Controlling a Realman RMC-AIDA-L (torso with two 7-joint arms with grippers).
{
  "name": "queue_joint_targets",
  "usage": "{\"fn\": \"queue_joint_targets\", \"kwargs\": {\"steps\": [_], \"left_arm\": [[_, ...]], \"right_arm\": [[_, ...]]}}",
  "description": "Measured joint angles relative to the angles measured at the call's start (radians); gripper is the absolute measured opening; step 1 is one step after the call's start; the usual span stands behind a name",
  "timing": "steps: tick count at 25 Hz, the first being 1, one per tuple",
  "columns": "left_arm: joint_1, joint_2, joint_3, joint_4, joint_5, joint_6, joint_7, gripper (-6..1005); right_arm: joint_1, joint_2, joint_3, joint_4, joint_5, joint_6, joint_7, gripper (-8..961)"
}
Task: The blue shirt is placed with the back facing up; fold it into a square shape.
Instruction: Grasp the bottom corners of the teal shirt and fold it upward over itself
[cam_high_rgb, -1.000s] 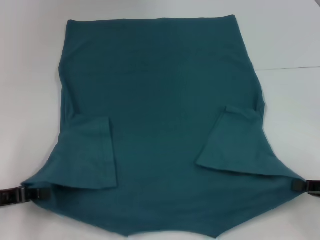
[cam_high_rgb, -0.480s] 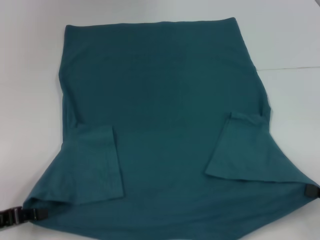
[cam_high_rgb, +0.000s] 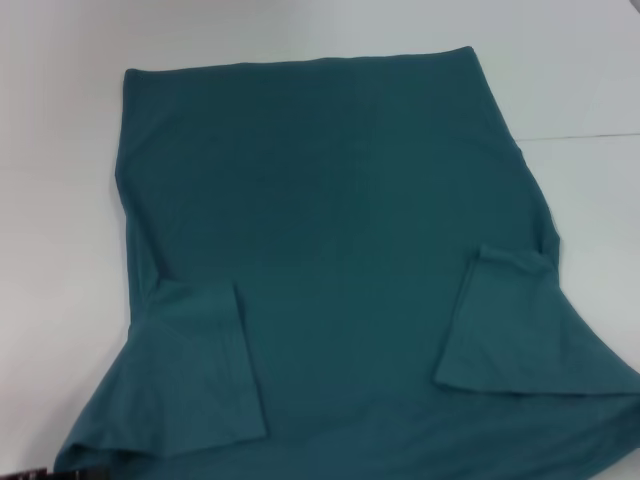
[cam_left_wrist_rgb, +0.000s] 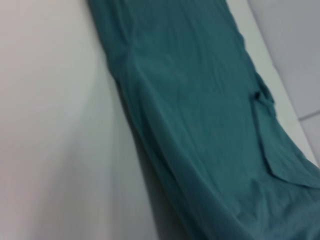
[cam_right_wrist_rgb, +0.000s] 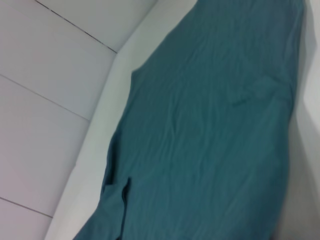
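blue shirt (cam_right_wrist_rgb: 210, 135) spread on white table (cam_right_wrist_rgb: 100, 150), tiled floor (cam_right_wrist_rgb: 45, 100) beside

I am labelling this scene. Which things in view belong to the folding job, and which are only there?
For the job:
- shirt, spread flat with both sleeves folded in
- left gripper, at the near left corner of the shirt

Only there:
- table
- floor beside the table

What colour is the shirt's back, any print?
Plain dark teal-blue shirt, no print visible; head view shows it best.
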Motion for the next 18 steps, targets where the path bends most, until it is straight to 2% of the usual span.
{"fn": "queue_joint_targets", "kwargs": {"steps": [12, 18], "left_arm": [[0.036, -0.006, 0.001, 0.011, 0.011, 0.1, 0.061, 17], [0.022, -0.004, 0.0, 0.004, 0.002, 0.101, 0.065, 17]], "right_arm": [[-0.09, 0.004, 0.083, -0.001, 0.001, -0.07, -0.066, 63], [-0.107, -0.006, 0.145, -0.003, 0.001, -0.083, -0.066, 65]]}}
